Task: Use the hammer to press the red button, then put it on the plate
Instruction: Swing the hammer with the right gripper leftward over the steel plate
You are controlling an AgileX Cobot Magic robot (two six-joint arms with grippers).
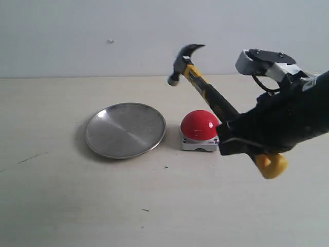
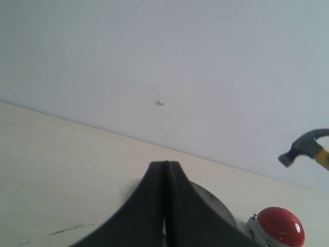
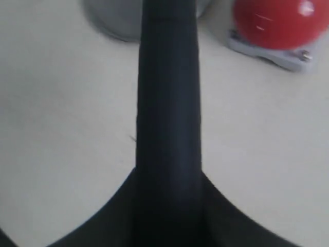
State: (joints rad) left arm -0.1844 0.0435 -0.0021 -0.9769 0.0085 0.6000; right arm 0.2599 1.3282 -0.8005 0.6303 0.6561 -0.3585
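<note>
Nearest the lens, the right gripper (image 1: 237,138) has its jaws partly closed around the lower handle of the hammer (image 1: 205,87). The yellow butt pokes out below on the near right, and the dark head is raised high, above and a little left of the red button (image 1: 200,125), not touching it. By my reading the pressing step is in hand. The next move calls for tipping the head down squarely onto the dome so it does not glance off the glossy curve, and only then carrying the hammer left to the plate (image 1: 125,129), which lies bare just beside the button. The left gripper (image 2: 165,206) is closed tight on nothing and hangs well back on the left. Everything rests on a pale, lightly scuffed table (image 1: 154,206) before a plain whitish wall (image 1: 103,31).
</note>
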